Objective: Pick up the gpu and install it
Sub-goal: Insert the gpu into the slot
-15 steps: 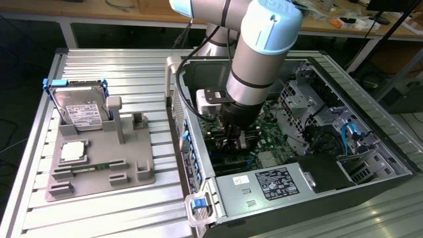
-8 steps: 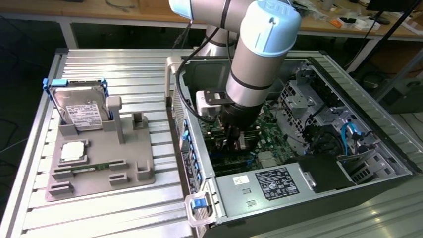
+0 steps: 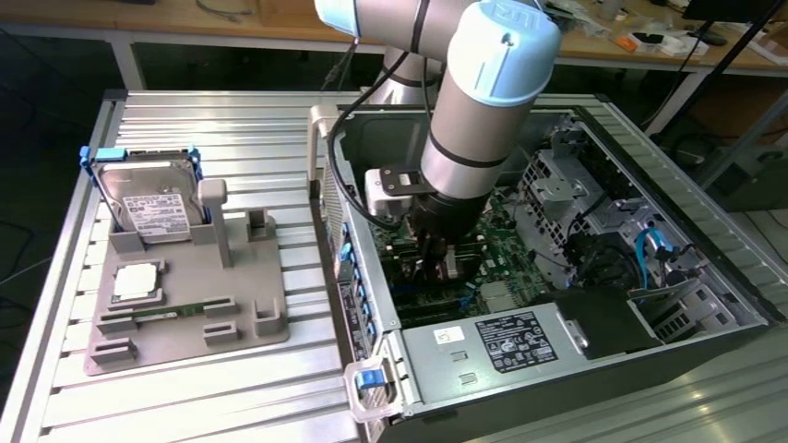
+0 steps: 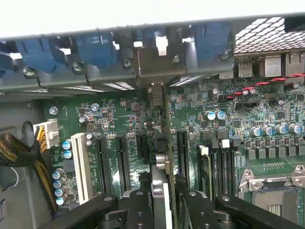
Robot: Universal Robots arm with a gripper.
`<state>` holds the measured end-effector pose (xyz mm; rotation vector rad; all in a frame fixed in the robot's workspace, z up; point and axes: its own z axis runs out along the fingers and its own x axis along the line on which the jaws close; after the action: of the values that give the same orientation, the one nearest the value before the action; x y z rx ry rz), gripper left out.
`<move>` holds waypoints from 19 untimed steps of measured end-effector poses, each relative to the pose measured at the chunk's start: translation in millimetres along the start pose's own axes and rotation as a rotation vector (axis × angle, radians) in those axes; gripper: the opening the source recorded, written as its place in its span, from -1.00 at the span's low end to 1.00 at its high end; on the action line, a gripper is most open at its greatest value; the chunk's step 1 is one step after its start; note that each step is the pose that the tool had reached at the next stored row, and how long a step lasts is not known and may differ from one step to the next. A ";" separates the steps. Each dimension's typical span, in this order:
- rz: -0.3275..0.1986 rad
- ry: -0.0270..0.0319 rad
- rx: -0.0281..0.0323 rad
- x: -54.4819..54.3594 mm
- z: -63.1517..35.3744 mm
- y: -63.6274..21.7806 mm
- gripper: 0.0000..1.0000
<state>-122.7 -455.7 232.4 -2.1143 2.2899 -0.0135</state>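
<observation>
The grey-and-blue robot arm (image 3: 474,111) reaches down into the open black computer case (image 3: 640,305) lying on the ribbed aluminium bench (image 3: 185,406). In the wrist view, the black gripper (image 4: 159,191) has its fingers (image 4: 139,205) partly closed on the gpu (image 4: 159,157), seen edge-on as a thin dark strip with a silver bracket. The card stands upright over the green motherboard (image 4: 228,124), between the black expansion slots (image 4: 123,162). A grey parts tray (image 3: 185,314) holding a silver hard drive (image 3: 150,208) lies at the exterior view's left.
</observation>
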 end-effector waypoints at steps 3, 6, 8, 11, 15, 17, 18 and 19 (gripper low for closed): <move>0.000 0.0001 0.0000 0.0 0.0 0.0 -0.40; 0.000 0.0005 -0.0002 0.0 -0.2 0.0 -0.28; 0.000 0.0002 -0.0001 0.0 0.0 0.0 -0.14; 0.000 0.0000 0.0000 0.0 0.0 0.0 -0.14; 0.000 -0.0001 0.0000 0.0 0.1 0.0 -0.14; 0.000 0.0001 0.0001 0.0 -0.5 0.2 -0.14; 0.000 0.0001 0.0005 -0.1 -1.8 0.2 -0.14; 0.000 -0.0002 0.0007 -0.3 -2.9 0.2 -0.14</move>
<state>-122.9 -455.5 235.3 -2.1140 2.2894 -0.0141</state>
